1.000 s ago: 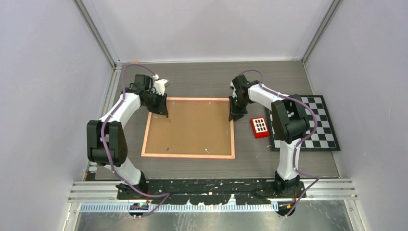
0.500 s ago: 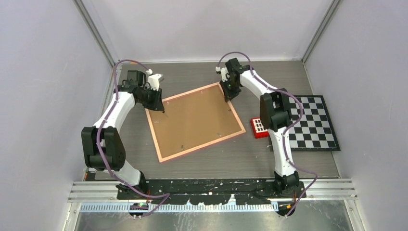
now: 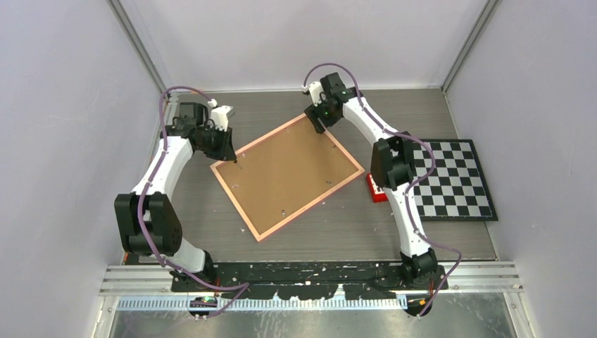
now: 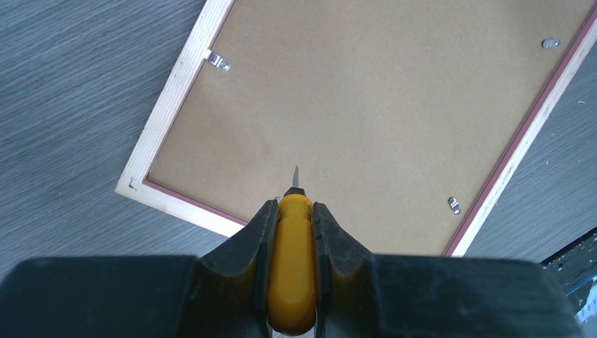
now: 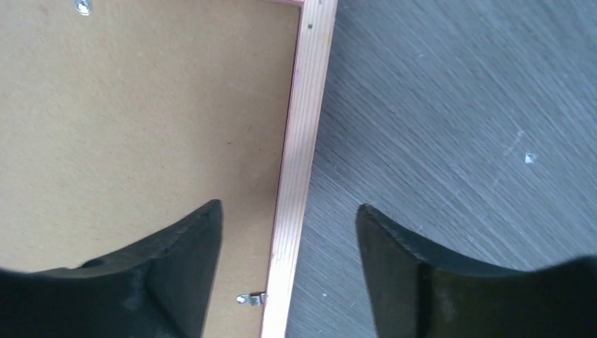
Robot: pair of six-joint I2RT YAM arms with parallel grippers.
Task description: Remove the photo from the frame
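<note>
State of left gripper (image 4: 292, 211): clamped tight on a yellow-handled tool (image 4: 293, 274), nothing else in hand. Thin metal tip pointing straight ahead of the fingertips, over the frame (image 4: 169, 105), close to one corner.

State of right gripper (image 5: 288, 211): jaws spread wide, holding nothing. Straddles the pink rail (image 5: 301, 141), which runs straight ahead between the two fingers. Fibreboard back (image 5: 141, 127) under one finger, bare table (image 5: 457, 141) under the other. Contact with the rail: cannot tell.

Position of frame: flat on the table, back up, skewed to the table edges. Long far edge running from the corner by the left gripper to the corner by the right gripper, so one hand at each end of the long axis.

Position of photo: not visible. Presumably face down beneath the back, hence below both hands.

Clips relative to the tool tip: one clip (image 4: 219, 62) ahead and to the left, a second (image 4: 454, 205) off to the right, a third (image 4: 551, 43) far ahead-right. All overlapping the back, so panel judged locked in.

Judgement: next move suited to the left arm, as holder of the tool. Needs the tip carried ahead-left and down onto the nearest clip, then swung outward. Risk of the frame sliding with nothing pinning it.
</note>
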